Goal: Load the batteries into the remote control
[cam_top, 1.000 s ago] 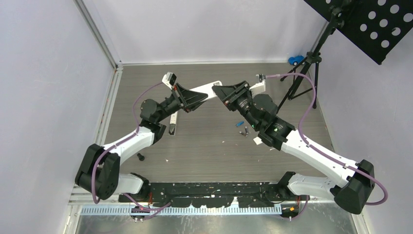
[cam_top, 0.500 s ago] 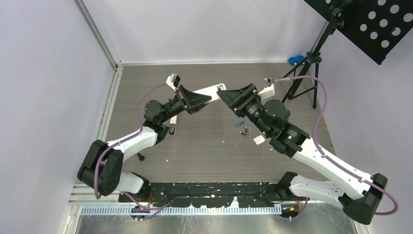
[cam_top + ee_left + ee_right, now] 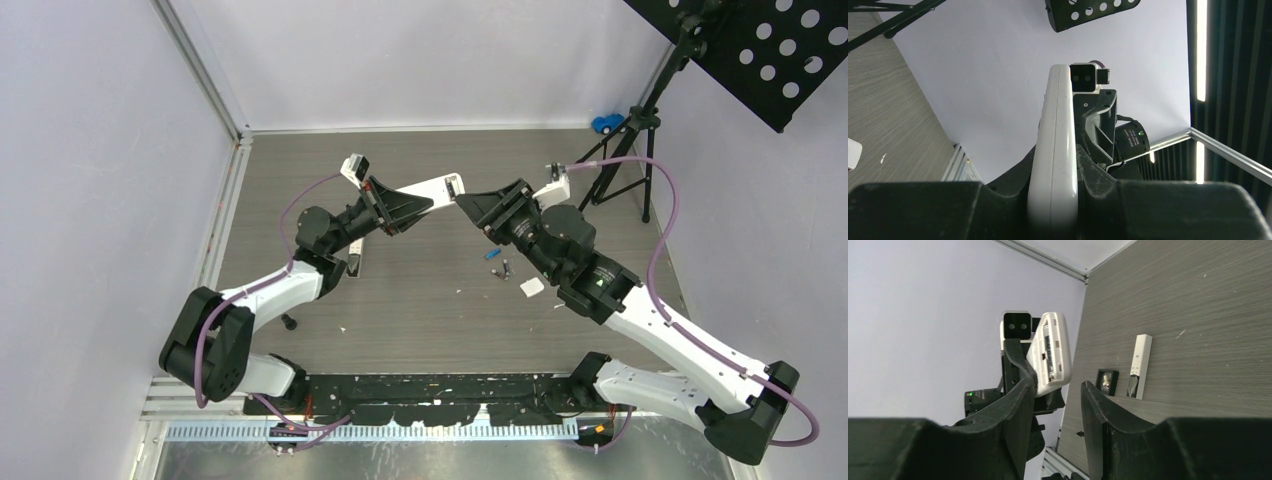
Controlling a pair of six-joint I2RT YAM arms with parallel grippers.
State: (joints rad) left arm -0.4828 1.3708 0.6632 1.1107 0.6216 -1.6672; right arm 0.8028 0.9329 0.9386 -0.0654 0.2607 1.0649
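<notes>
Since a moment ago, the right gripper (image 3: pixel 475 207) has been pulled back a little to the right and the near side. No gap is now seen between it and the tip of the remote control (image 3: pixel 440 187). Its fingers are spread apart and nothing is held between them.

The remote control is held up in the air over the far middle of the table (image 3: pixel 420 320). It is clamped at its sides by the left gripper (image 3: pixel 412 203). In the right wrist view, the slot in its back is seen open, with a dark long thing inside.

Bare table is left on the near side between the two arms. The left side is shut in by a wall with a metal rail (image 3: pixel 225 200), and walls are also found on the far and right sides.

The batteries (image 3: pixel 505 268) are lying on the table, right of middle and close by the right arm. A small blue piece (image 3: pixel 491 254) is just beside them and a white flat piece (image 3: pixel 532 287) is near. A thin second remote (image 3: pixel 356 255) is lying under the left arm, and a black knob (image 3: pixel 289 321) is nearer. At the far right, a black stand (image 3: pixel 620 170) is set close to the right arm's purple cable (image 3: pixel 655 250).
</notes>
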